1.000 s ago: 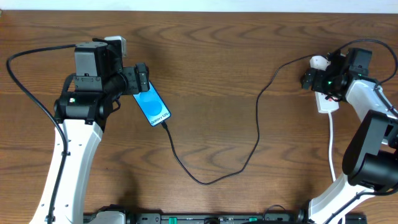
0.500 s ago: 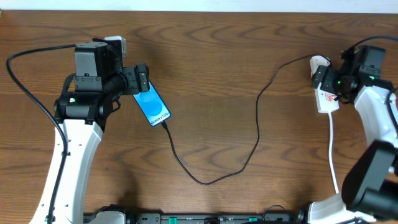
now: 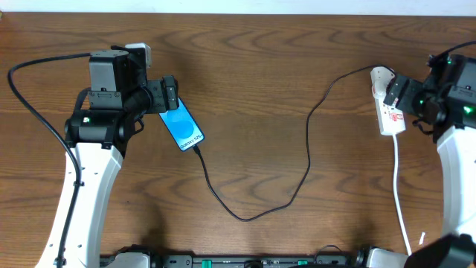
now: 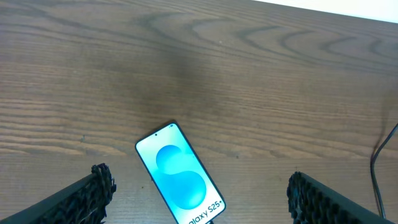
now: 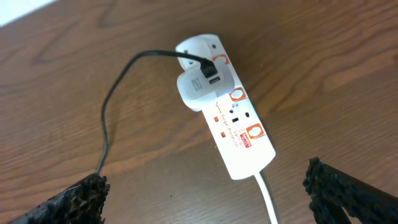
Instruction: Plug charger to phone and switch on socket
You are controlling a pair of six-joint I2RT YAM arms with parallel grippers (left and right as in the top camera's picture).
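Overhead view shows the big brown wooden table (image 3: pixel 260 59), and all the things lie flat on it so they are easy to reach. The left arm (image 3: pixel 82 186) comes in from one side and the right arm (image 3: pixel 454 164) from the other, so each one has its own job close by.

The socket (image 3: pixel 387 112) lies at the far right of the table, with its white cord (image 3: pixel 400 193) running down toward the near edge. The right gripper (image 3: pixel 399 89) is up above it. In the right wrist view its fingers (image 5: pixel 87 196) are spread wide and pinch nothing. I think it is rising away from the socket. I cannot tell if a switch is on or off.

The phone (image 3: pixel 182 128) lies at a slant on the left side, screen up and glowing blue. The left gripper (image 3: pixel 171 95) sits over its top end. In the left wrist view its fingers (image 4: pixel 99 186) are wide apart, one on each side of the phone, and do not seem to touch it. It is staying still, high above the phone.

The charger (image 3: pixel 309 160) is a long thin black line looping across the middle of the table. It is loose, so nothing gets pulled. One end goes into a white block (image 5: pixel 199 87) on the socket. The plug tip (image 3: pixel 198 149) meets the lower end of the phone and looks plugged in, but it is too small to be sure
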